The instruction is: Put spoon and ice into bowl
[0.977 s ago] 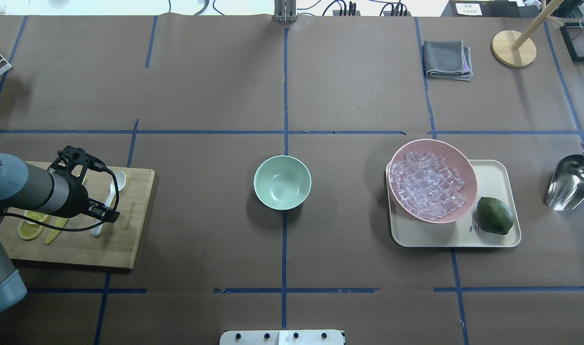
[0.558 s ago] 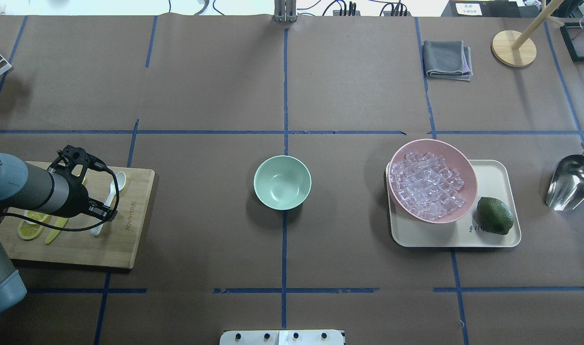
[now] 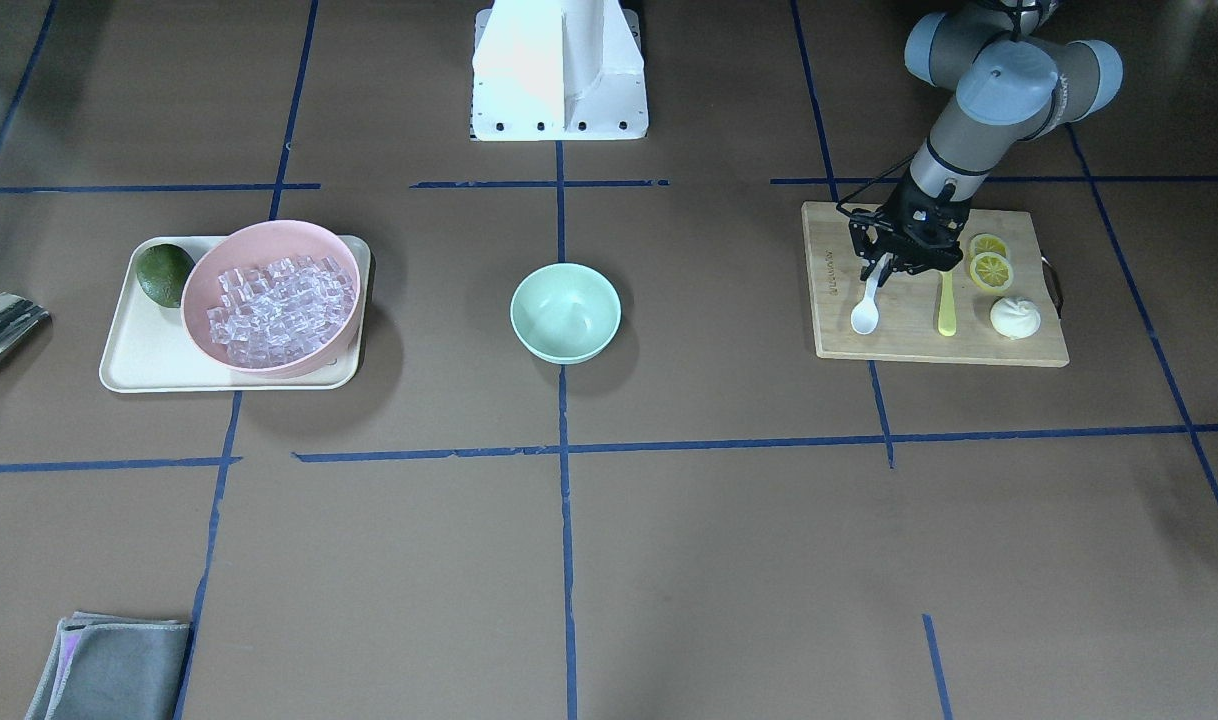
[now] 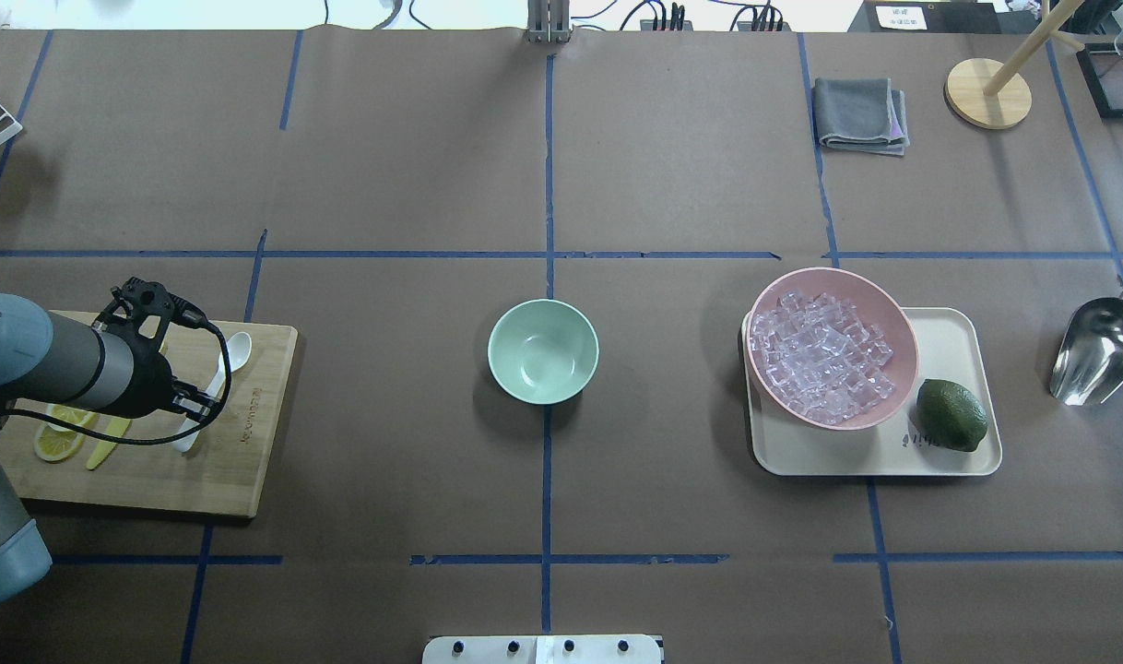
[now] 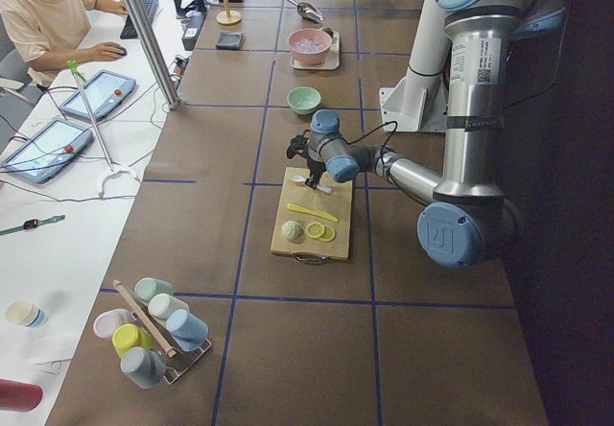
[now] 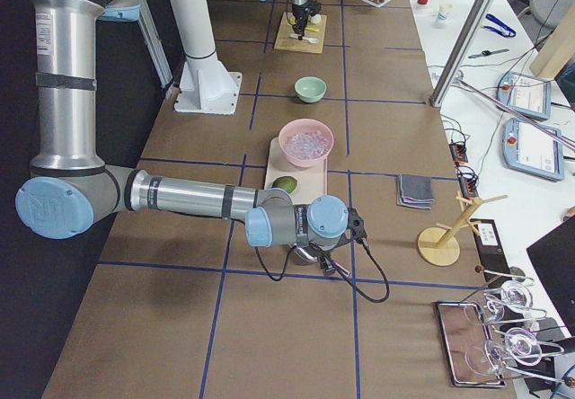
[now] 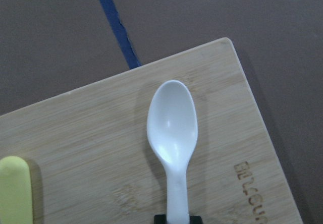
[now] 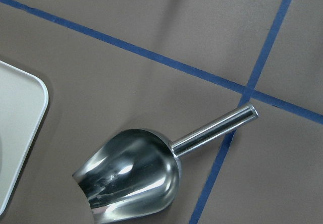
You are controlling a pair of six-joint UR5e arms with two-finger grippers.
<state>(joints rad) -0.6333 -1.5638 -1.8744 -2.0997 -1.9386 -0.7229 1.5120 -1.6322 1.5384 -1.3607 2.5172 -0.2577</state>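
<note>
1. Since a second ago the left gripper (image 3: 877, 270) has drawn slightly back over the cutting board (image 4: 248, 461). The spoon (image 7: 171, 128) has shifted a little with it. The jaws are narrow, clamped on the spoon's handle.
2. The spoon is white plastic with a slim handle. Its oval scoop faces up over the board's side nearest the bowl (image 4: 543, 355).
3. There is one spoon and one green bowl, which stands well off the board. One pink bowl (image 4: 905, 361) stands farther off and holds the ice (image 4: 820, 355), a heap of too many cubes to count.
4. The right gripper (image 6: 314, 248) is farthest from the board. I cannot tell how wide it stands.

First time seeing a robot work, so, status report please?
Left gripper shut on spoon handle, at cutting board. Right gripper above metal scoop, state unclear. Ice in pink bowl; green bowl empty, nothing blocking it.
</note>
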